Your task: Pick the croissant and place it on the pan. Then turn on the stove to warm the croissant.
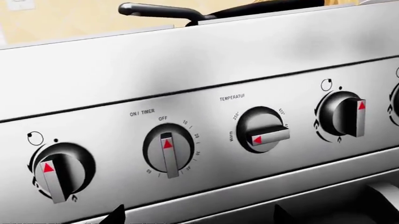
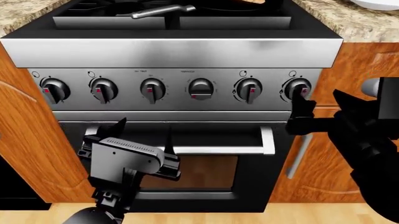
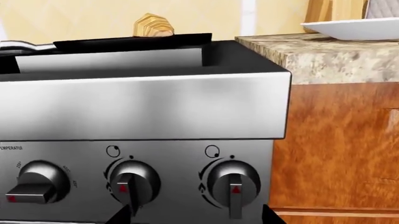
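the golden-brown crescent croissant [image 3: 153, 25] rests in the round black shallow pan [image 3: 131, 42] on top of the large black gas stove [image 2: 187, 56] with a stainless front panel. the pan's long silver-grey handle [image 2: 163, 11] points toward the stove's left side. the right gripper [image 2: 298, 116] is just in front of the rightmost dark knob [image 2: 295, 87]; its fingers stand apart. the left gripper [image 2: 118, 137] is level with the steel oven door handle [image 2: 218, 149], below the knob row and clear of it, fingers spread. a round white plate [image 3: 355, 29] sits on the granite counter [image 3: 324, 58] to the right.
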`<state>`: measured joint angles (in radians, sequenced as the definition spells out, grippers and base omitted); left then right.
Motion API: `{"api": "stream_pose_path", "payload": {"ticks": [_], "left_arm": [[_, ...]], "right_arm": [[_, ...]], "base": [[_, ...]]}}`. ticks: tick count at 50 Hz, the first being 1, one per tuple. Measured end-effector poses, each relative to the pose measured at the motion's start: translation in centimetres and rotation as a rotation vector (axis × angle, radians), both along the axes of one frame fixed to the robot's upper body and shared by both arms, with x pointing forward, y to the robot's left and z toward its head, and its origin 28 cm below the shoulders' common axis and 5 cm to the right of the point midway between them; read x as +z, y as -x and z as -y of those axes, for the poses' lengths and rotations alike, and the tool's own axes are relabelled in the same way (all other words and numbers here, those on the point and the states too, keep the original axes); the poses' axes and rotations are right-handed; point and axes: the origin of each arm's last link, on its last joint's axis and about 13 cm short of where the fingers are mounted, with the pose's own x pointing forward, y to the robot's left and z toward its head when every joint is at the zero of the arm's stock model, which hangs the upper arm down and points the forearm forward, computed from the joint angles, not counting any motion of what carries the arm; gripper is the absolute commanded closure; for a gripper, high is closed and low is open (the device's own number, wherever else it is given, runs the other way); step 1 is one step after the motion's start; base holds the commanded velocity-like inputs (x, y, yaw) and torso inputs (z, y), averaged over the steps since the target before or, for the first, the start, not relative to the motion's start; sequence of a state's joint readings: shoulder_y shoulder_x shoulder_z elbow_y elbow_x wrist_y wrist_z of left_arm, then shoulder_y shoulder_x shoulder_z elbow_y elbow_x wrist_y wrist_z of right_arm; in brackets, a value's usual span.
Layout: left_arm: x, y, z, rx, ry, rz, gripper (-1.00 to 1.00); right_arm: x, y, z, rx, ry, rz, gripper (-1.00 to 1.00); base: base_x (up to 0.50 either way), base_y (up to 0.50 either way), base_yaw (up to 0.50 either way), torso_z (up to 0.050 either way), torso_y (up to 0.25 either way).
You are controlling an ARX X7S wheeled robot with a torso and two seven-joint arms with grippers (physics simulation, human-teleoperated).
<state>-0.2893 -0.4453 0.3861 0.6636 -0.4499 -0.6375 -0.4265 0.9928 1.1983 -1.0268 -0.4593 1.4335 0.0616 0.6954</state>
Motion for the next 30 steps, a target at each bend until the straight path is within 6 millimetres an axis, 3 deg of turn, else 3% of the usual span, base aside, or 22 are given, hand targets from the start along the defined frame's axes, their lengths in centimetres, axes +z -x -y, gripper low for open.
{"api": "stream_pose_path", "payload": {"ticks": [30], "left_arm": [[0.1, 0.3, -0.2, 0.008, -0.009, 0.013, -1.00]], "right_arm": [[-2.7, -1.5, -0.1, 0.007, -0.090, -0.006, -1.00]], "base": [[0.00, 0.00, 0.00, 0.000, 0.000]]}}
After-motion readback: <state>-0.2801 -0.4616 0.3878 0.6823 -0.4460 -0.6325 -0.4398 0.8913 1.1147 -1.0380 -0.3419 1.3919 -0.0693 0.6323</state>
